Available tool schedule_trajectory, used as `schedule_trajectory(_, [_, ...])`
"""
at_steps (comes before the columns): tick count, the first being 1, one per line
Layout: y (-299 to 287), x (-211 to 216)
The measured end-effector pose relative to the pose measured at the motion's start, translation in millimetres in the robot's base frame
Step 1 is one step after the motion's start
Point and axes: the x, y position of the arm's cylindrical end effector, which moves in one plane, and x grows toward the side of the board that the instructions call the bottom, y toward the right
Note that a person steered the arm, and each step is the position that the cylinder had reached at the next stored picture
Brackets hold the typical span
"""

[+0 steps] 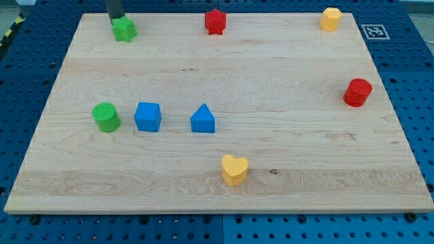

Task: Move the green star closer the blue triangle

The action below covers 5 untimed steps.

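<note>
One relation noted: tip (116, 19) set at top-left edge of green star (124, 30), at board's top-left corner. No claw fitted; bare rod only. Blue triangle (203, 119) lies well apart, toward view's bottom-right.

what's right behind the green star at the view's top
My tip, the dark rod's lower end, stands at the green star-shaped block, at its upper-left edge. Whether they touch cannot be told.

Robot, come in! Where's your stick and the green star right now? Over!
My tip at green star's top edge, apparently touching. Blue triangle far off toward view's bottom right. Nothing between them. Over.
</note>
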Motion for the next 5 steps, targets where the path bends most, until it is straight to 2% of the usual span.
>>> schedule_trajectory(3, [10.3,68.5])
schedule_trajectory(5, [81.6,73.6])
